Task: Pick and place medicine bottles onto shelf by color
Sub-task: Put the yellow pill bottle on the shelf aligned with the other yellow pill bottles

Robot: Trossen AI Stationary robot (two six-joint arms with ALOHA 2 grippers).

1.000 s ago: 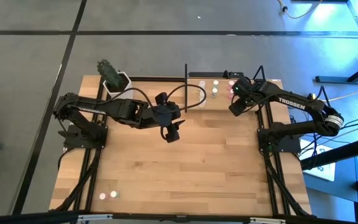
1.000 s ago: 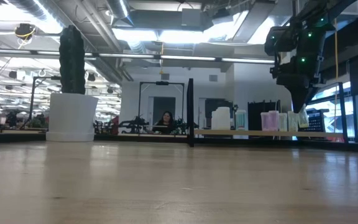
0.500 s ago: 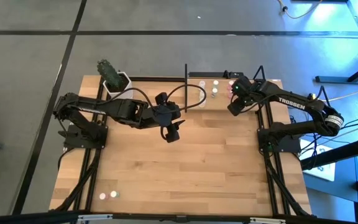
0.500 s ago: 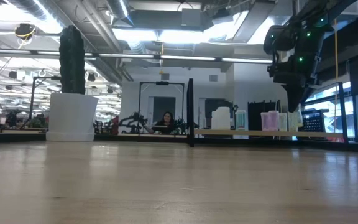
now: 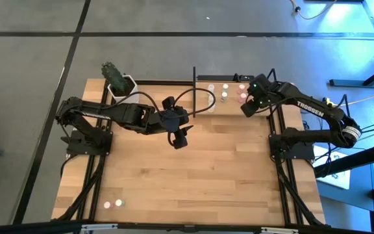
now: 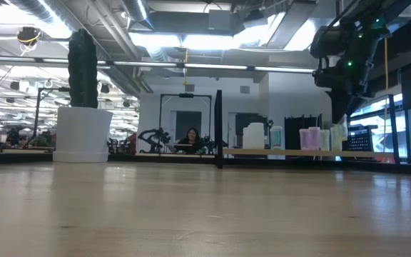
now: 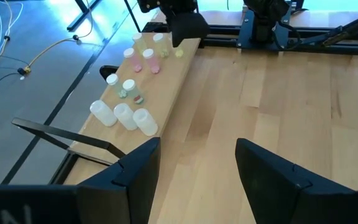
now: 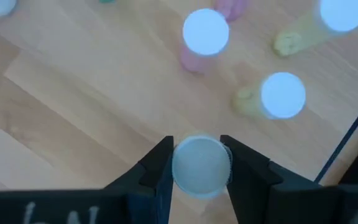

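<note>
Room: open workshop behind a wooden table, bright ceiling lights, a person seated far back.
Shelf: at the table's far edge, right of centre, framed by black uprights.
Bottles: grouped on the shelf; three white together, green-tinted pair beside them, pink and yellowish ones nearer the right arm.
Stray bottles: two on the table's near left corner, well apart from the shelf.
Right gripper: above the shelf's right end, fingers clenched on a bottle, pink and yellowish bottles standing below.
Left gripper: over mid-table, fingers spread, grasping nothing.
Pot: white, far left corner, holding a cactus.
</note>
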